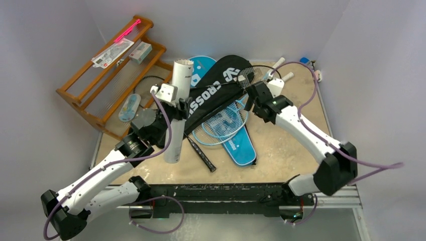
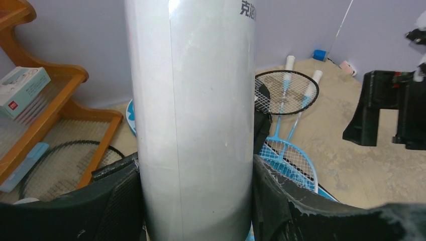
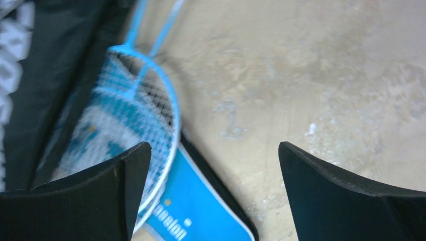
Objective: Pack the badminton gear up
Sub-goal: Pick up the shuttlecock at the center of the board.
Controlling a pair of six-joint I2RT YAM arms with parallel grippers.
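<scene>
Two fingers (image 2: 120,196) of the left gripper (image 1: 177,113) were clamped on the tube (image 2: 196,120), which was held roughly upright near the table's (image 1: 286,145) left edge, its foot in the air above the surface. The right gripper (image 3: 213,150) was spread wide, nothing grasped, over bare table just beside the blue racket (image 3: 150,108) and blue cover (image 3: 198,216). The black cover (image 1: 221,83) was seen toward the far edge.

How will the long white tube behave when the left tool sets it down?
It probably tips easily: the white tube is tall and narrow. Lying down, its round body would likely roll. Its glossy wall may slip in the left tool.
</scene>
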